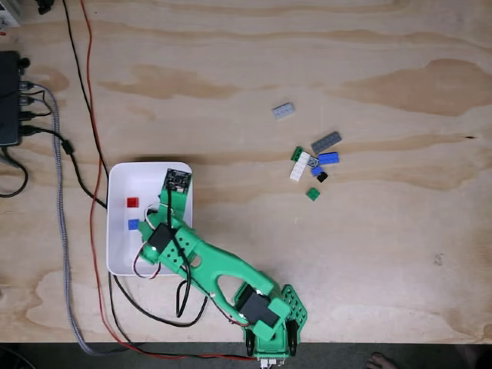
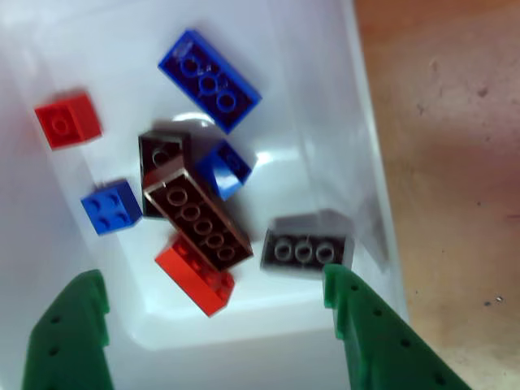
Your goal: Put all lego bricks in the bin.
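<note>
Inside bin [image 2: 357, 162]: lego bricks [image 2: 199, 215] piled, several colours.

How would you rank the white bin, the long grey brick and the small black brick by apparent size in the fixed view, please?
1. white bin
2. long grey brick
3. small black brick
</note>
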